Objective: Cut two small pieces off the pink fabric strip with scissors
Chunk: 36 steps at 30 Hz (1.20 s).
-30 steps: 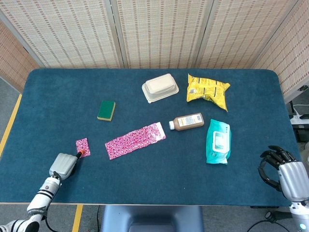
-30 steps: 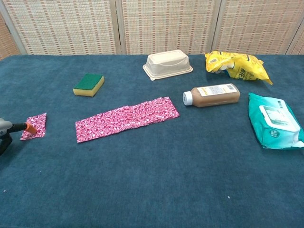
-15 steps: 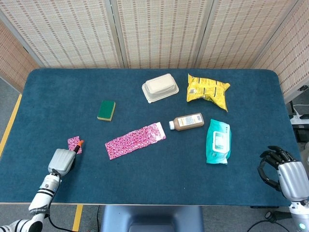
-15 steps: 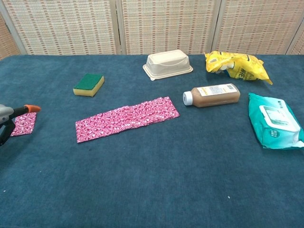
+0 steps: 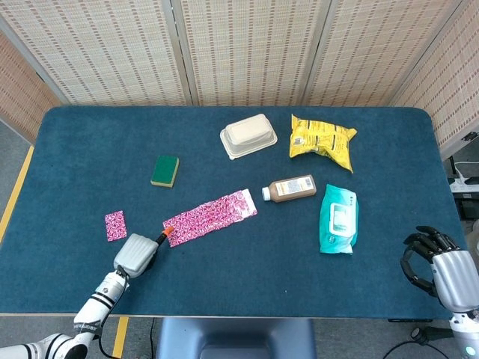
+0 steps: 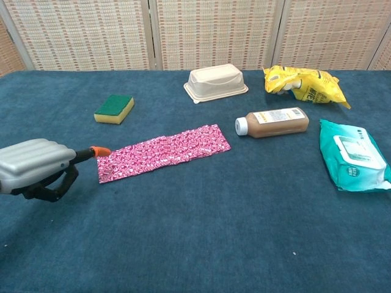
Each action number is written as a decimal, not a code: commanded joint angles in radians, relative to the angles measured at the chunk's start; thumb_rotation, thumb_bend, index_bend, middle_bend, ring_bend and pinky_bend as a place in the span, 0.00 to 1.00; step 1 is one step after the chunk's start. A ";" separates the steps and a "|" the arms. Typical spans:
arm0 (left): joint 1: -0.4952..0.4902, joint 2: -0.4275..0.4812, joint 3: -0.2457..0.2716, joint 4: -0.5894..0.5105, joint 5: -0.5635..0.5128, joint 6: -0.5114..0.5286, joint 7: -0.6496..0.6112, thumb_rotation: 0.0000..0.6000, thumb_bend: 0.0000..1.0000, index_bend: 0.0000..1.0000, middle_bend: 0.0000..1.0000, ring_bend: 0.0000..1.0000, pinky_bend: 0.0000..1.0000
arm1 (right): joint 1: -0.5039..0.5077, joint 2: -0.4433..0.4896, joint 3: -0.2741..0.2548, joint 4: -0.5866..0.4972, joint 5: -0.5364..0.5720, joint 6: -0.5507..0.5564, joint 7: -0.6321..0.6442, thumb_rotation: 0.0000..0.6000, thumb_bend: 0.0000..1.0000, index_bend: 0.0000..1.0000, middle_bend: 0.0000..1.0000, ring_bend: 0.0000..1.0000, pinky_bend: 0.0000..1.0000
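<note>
The pink fabric strip (image 5: 211, 216) (image 6: 164, 152) lies flat and slanted in the middle of the table. A small cut pink piece (image 5: 115, 225) lies apart to its left; the chest view does not show it. My left hand's orange-tipped finger touches the strip's left end. The other black fingers (image 6: 55, 186) show under the hand. My right hand (image 5: 438, 265) hangs at the table's front right corner, fingers loosely bent and apart, holding nothing.
A green and yellow sponge (image 5: 165, 170) lies behind the strip. A beige lidded box (image 5: 248, 136), a yellow snack bag (image 5: 322, 140), a brown bottle (image 5: 290, 188) on its side and a teal wipes pack (image 5: 339, 218) fill the right half of the blue table (image 5: 247, 269).
My left hand pushed the small piece left, then moved right, leaving the piece and bringing the orange tip to the strip's left end. The right hand has not moved.
</note>
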 commanded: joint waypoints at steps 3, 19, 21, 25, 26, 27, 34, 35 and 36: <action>-0.020 -0.028 0.002 0.004 -0.017 -0.030 0.020 1.00 0.83 0.06 0.69 0.77 0.68 | 0.000 0.002 -0.001 -0.001 0.000 -0.003 0.000 1.00 0.32 0.33 0.41 0.23 0.36; -0.022 -0.015 0.013 0.001 -0.079 -0.048 0.042 1.00 0.83 0.21 0.69 0.77 0.68 | 0.002 0.002 0.000 -0.004 0.005 -0.009 -0.002 1.00 0.32 0.33 0.41 0.23 0.36; -0.020 -0.011 0.015 -0.004 -0.079 -0.045 0.041 1.00 0.83 0.22 0.69 0.77 0.68 | 0.002 0.002 0.001 -0.005 0.006 -0.009 -0.002 1.00 0.32 0.33 0.41 0.23 0.36; -0.006 0.010 0.029 -0.025 -0.074 -0.025 0.041 1.00 0.83 0.24 0.69 0.77 0.68 | 0.001 0.004 0.001 -0.006 0.005 -0.006 0.000 1.00 0.32 0.33 0.41 0.23 0.36; -0.001 0.015 0.034 -0.030 -0.071 -0.018 0.039 1.00 0.83 0.25 0.69 0.77 0.68 | 0.000 0.004 0.001 -0.006 0.004 -0.005 0.001 1.00 0.32 0.33 0.41 0.23 0.36; 0.006 0.021 0.039 -0.035 -0.068 -0.010 0.037 1.00 0.83 0.25 0.69 0.77 0.68 | 0.000 0.004 0.001 -0.006 0.004 -0.004 0.001 1.00 0.32 0.33 0.41 0.23 0.36; 0.080 0.057 0.084 -0.072 -0.038 0.080 0.010 1.00 0.83 0.26 0.69 0.77 0.68 | 0.000 0.004 0.000 -0.004 0.001 -0.003 0.001 1.00 0.32 0.33 0.41 0.23 0.36; 0.092 0.062 0.091 -0.075 -0.035 0.093 0.005 1.00 0.83 0.26 0.69 0.77 0.68 | 0.000 0.003 0.000 -0.004 0.001 -0.005 0.000 1.00 0.32 0.33 0.41 0.23 0.36; 0.101 0.065 0.095 -0.078 -0.033 0.101 0.002 1.00 0.83 0.26 0.69 0.77 0.68 | 0.000 0.003 0.000 -0.004 0.002 -0.006 -0.001 1.00 0.32 0.33 0.41 0.23 0.36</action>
